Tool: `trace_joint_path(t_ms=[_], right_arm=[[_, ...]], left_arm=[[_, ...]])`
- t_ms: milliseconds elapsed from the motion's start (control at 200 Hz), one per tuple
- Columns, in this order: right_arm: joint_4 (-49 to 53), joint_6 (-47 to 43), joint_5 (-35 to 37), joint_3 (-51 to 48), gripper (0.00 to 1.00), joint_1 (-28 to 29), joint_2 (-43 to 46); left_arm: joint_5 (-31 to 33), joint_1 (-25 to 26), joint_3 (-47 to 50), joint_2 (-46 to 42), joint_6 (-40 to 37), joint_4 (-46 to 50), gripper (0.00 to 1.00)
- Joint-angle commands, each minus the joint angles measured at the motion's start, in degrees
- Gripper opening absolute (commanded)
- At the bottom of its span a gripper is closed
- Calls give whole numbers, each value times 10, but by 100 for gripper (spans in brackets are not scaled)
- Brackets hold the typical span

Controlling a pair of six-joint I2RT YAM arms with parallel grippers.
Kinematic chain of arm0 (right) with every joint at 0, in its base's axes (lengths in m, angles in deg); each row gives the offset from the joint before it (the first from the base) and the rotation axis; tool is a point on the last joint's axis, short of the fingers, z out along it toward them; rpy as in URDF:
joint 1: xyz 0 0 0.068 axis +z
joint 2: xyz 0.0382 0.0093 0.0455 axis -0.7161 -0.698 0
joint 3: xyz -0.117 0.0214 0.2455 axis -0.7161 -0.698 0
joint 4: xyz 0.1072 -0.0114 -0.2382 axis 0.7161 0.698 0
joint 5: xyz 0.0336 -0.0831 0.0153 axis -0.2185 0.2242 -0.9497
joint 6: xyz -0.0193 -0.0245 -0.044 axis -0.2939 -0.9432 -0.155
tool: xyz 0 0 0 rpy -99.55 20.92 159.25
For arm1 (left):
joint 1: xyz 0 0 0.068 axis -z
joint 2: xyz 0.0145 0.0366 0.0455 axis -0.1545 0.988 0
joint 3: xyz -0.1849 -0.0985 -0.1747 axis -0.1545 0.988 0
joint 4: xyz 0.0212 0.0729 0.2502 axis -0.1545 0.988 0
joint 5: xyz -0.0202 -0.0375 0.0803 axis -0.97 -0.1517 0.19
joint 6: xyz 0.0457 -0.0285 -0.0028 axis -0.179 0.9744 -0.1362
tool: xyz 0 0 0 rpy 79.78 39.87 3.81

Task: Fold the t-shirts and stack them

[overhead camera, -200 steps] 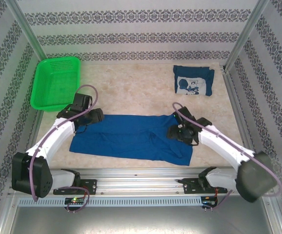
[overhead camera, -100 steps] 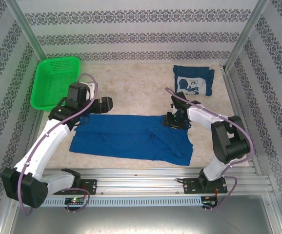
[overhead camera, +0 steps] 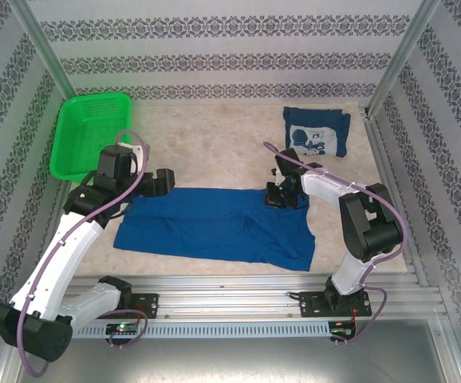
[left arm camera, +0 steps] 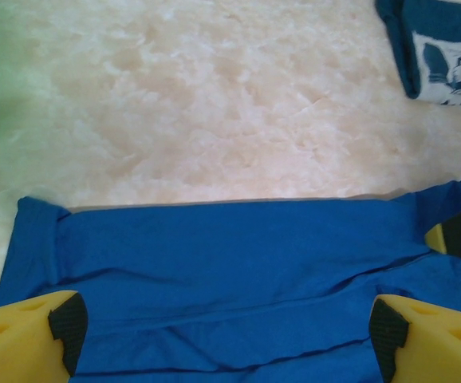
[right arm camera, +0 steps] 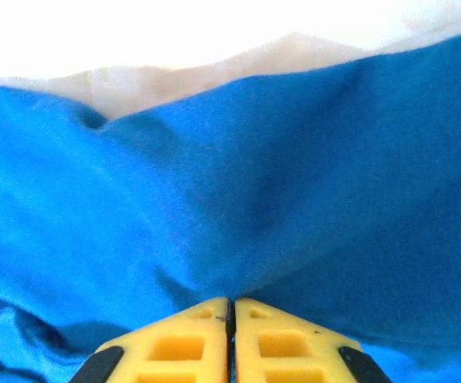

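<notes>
A royal-blue t-shirt (overhead camera: 214,223) lies spread across the middle of the table, folded lengthwise into a long band. My left gripper (overhead camera: 163,182) hovers over its far left end, open wide, with flat blue cloth (left arm camera: 230,271) between the yellow fingers (left arm camera: 23,335) and nothing gripped. My right gripper (overhead camera: 277,195) is just inside the shirt's back edge, toward its right end. In the right wrist view its fingertips (right arm camera: 231,307) are pressed together, and creases in the cloth (right arm camera: 294,183) run into them. A second t-shirt (overhead camera: 317,132), folded with its white print up, lies at the back right.
A green mesh basket (overhead camera: 91,132) stands at the back left, just beyond my left arm. Bare marble-patterned tabletop (overhead camera: 214,152) stretches between the basket and the folded shirt. A metal rail (overhead camera: 230,287) runs along the near edge, and patterned walls close in the sides.
My right gripper moved to the shirt's back edge and shut on the cloth. My left gripper opened wider and rose over the shirt's far left end.
</notes>
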Motion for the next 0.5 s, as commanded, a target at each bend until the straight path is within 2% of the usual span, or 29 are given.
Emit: trace_joint_path(t_ms=[0, 140, 285, 390, 495], right_arm=[[11, -12, -28, -7, 5, 17, 43], [20, -7, -40, -32, 0, 49, 73], [7, 26, -52, -71, 0, 86, 108], [25, 35, -25, -85, 5, 107, 117], [31, 42, 9, -99, 12, 101, 121]], left_arm=[[46, 1, 20, -6, -12, 35, 92], [72, -7, 40, -4, 5, 41, 92], [90, -17, 58, 2, 20, 46, 92], [90, -23, 68, 9, 27, 44, 92], [83, -24, 76, 17, 29, 35, 92]])
